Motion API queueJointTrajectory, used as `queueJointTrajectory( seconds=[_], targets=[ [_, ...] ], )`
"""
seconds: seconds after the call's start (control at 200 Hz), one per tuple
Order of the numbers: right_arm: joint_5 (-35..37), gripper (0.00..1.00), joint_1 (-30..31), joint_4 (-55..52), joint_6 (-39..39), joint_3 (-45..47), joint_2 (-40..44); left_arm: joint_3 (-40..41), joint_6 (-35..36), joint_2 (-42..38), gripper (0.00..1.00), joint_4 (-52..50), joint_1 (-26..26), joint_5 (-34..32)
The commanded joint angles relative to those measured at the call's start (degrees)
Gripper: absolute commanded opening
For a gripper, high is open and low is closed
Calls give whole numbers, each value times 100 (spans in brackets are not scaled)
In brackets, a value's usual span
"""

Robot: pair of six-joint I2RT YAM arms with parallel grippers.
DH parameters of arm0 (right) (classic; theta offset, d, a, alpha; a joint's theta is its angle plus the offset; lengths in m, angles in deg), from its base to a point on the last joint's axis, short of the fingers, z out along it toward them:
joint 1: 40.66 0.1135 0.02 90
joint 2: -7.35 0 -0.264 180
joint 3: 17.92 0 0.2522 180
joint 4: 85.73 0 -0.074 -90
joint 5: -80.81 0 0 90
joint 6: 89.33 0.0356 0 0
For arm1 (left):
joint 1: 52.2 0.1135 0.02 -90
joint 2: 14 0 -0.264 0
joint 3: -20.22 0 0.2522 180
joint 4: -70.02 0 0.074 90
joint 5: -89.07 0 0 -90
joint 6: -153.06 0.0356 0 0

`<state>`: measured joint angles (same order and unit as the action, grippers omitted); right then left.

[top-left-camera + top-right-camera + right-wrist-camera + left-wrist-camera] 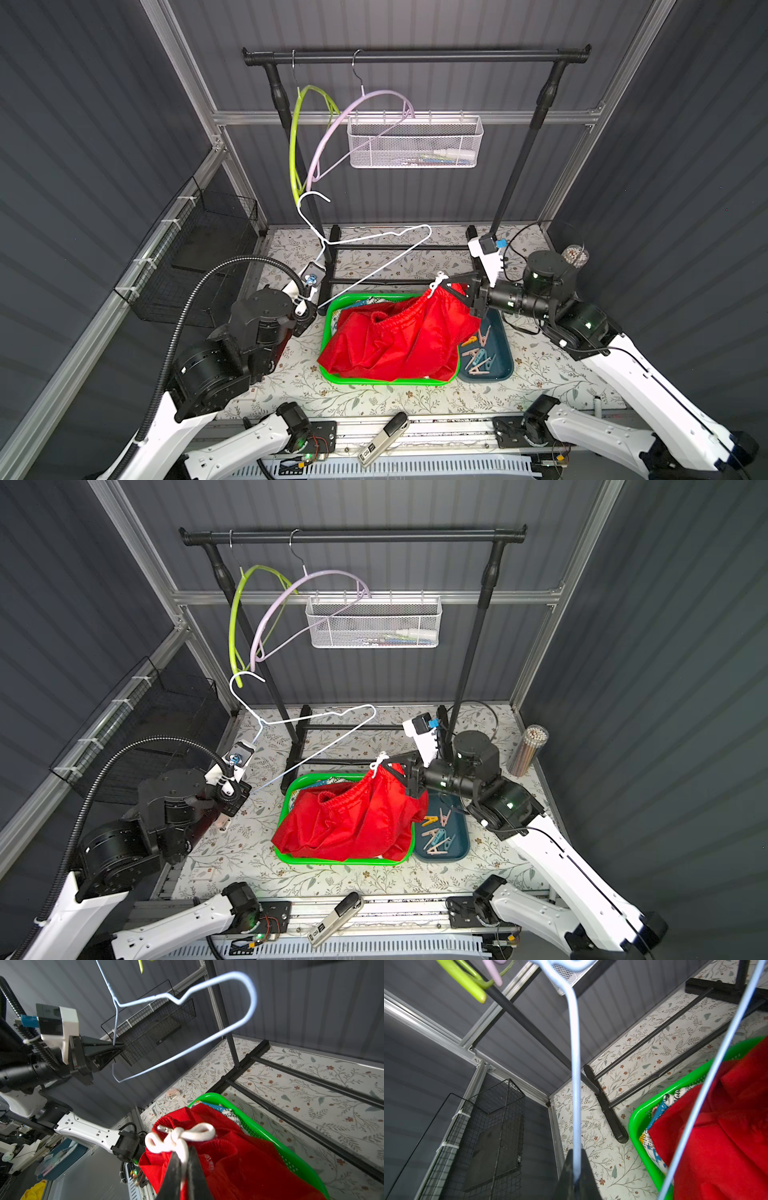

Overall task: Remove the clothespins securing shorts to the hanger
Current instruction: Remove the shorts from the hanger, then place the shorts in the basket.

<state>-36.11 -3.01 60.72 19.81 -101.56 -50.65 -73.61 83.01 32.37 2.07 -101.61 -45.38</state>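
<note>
My left gripper (576,1167) is shut on a white wire hanger (374,239), pinching one of its shoulder arms, as the right wrist view also shows (119,1046). No cloth or clothespin shows on that hanger. The red shorts (395,340) lie heaped in a green basket (332,316), over printed shorts (654,1113). My right gripper (184,1159) is shut on the red shorts' white drawstring (180,1136) and lifts the waistband above the basket's right end. Several clothespins (478,353), beige-pink, blue and yellow, lie loose in a dark blue tray (503,365) right of the basket.
A black clothes rack (415,56) stands at the back with a green hanger (296,145) and a lilac hanger (332,137) on its rail. A white mesh basket (415,143) hangs behind. A black wire basket (195,257) lines the left wall. A jar (575,255) stands far right.
</note>
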Motion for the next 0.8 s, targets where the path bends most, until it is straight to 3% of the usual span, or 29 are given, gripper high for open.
queueJointTrajectory(
  seconds=[0.0, 0.18, 0.345, 0.796],
  targets=[
    [42, 0, 231, 182, 169, -521, -313, -291, -349, 38, 0, 453, 39, -373],
    [477, 0, 703, 144, 272, -985, -823, -362, -418, 17, 0, 652, 38, -44],
    [983, 0, 1178, 311, 534, -1228, -1164, -364, -350, 20, 0, 823, 38, -125],
    [1168, 0, 1761, 1478, 1721, -1429, -2637, -410, -518, -310, 0, 893, 37, -643]
  ],
)
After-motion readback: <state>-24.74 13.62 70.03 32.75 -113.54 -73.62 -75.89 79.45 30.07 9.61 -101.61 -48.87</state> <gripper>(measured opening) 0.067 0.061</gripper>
